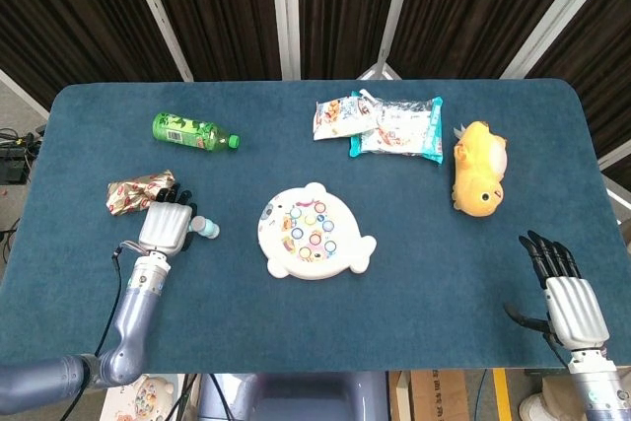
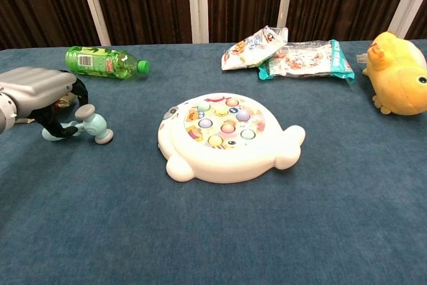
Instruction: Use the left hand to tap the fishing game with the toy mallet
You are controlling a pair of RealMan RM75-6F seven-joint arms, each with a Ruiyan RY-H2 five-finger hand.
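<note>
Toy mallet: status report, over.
Left hand curled over toy mallet handle, not lifted. Right hand open, idle. Fishing game untouched, path clear.

The left hand (image 1: pixel 165 228) lies palm down at about 9 o'clock on the desk (image 1: pixel 414 313), its grey back facing up and its dark fingers (image 2: pixel 59 129) curled downward over the toy mallet (image 2: pixel 93 127) handle; whether they have actually closed on the handle cannot be told. Its arm runs back toward 7 o'clock, off the near edge. The right hand (image 1: pixel 564 293) rests at about 4 o'clock near the desk's near right corner, holding nothing, fingers straight and slightly spread, pointing toward 12 o'clock.
</note>
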